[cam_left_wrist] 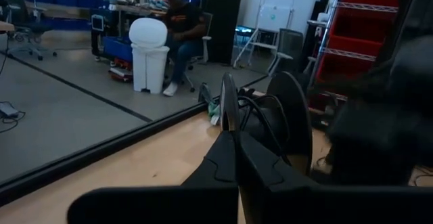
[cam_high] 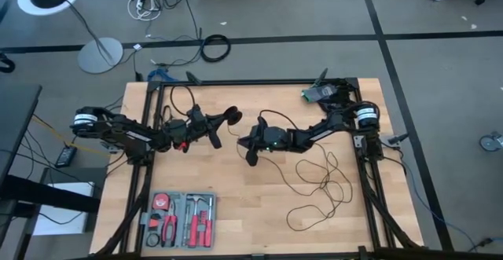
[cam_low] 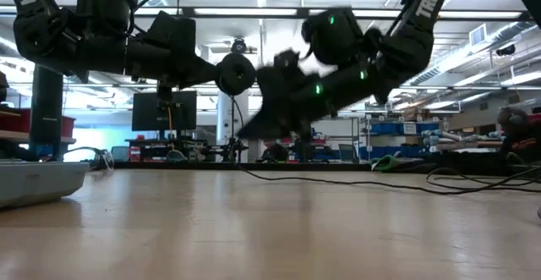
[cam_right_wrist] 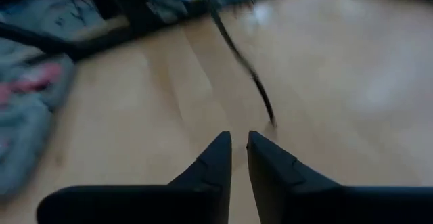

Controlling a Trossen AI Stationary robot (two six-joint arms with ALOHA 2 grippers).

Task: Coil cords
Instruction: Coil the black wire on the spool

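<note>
Two grippers over table centre. Left gripper (cam_high: pixel 233 115) clamped on spool (cam_left_wrist: pixel 295 126), raised. Right gripper (cam_right_wrist: pixel 238 143) slightly parted, wire (cam_high: pixel 318 183) apparently released; loops sprawled right. Regrasp needed next.

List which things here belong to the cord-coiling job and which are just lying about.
Job: thin black wire in loose loops; its round black spool, held by the left claw; right claw.

Lying about: grey tool tray with red-handled pliers; green cloth.
</note>
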